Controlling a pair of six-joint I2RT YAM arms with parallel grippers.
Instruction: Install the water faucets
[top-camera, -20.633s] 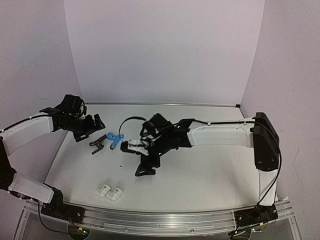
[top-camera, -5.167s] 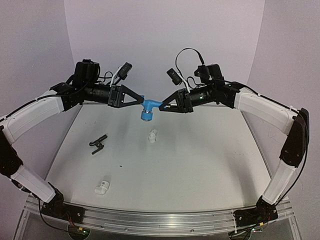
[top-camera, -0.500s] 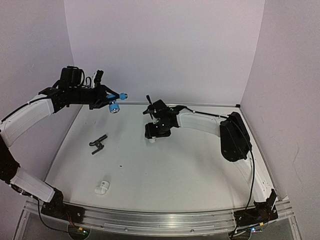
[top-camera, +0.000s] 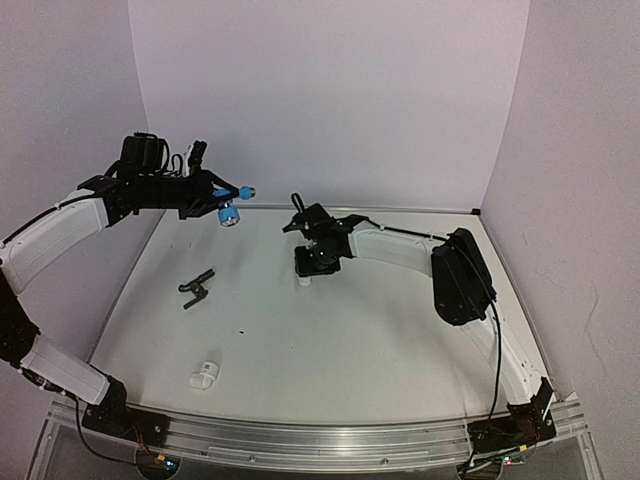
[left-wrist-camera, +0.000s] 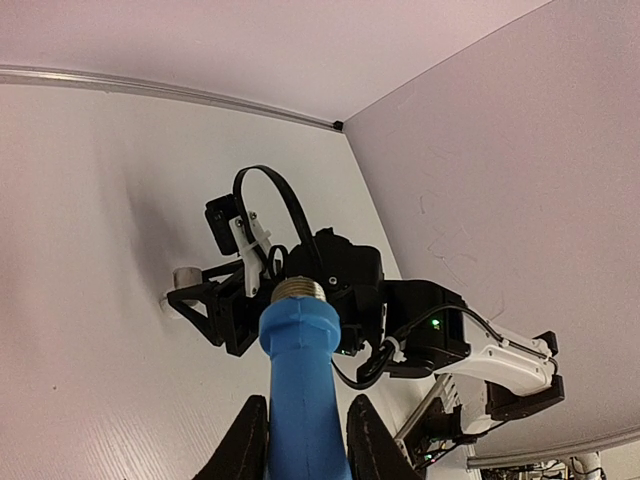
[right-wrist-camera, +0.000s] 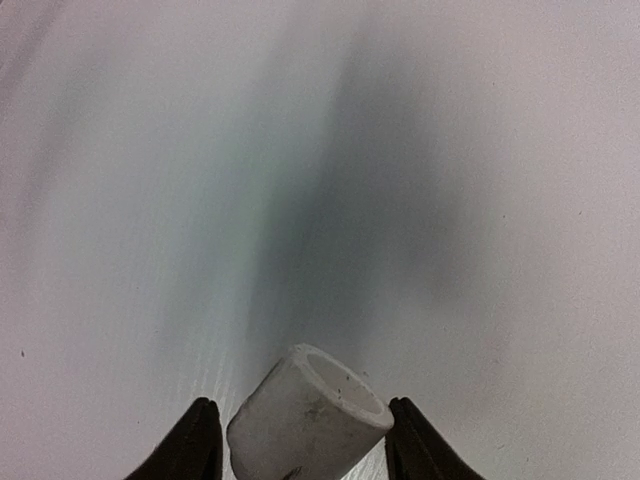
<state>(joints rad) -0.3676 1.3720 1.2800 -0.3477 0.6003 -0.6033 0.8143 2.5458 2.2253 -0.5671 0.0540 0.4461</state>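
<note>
The blue water faucet (top-camera: 229, 211) hangs high over the table's back left, with my left gripper (top-camera: 214, 196) shut on its stem. In the left wrist view the stem (left-wrist-camera: 300, 380) runs out between both fingers, its threaded metal end pointing away. My right gripper (top-camera: 313, 264) is down on the table (top-camera: 380, 340) near the back middle. A stubby white pipe fitting (right-wrist-camera: 310, 420) lies between its open fingers (right-wrist-camera: 303, 412). The right finger is at the fitting's rim and a thin gap shows beside the left finger. The same fitting (top-camera: 304, 281) peeks out below the gripper in the top view.
A black angled part (top-camera: 197, 288) lies at the table's left. A second white fitting (top-camera: 204, 374) rests near the front left. Pale walls close in the back and both sides. My right arm's forearm (top-camera: 400, 245) stretches low over the back right.
The right gripper's jaws have narrowed round the white fitting and the gripper has shifted slightly. The left arm and the faucet have not moved.
</note>
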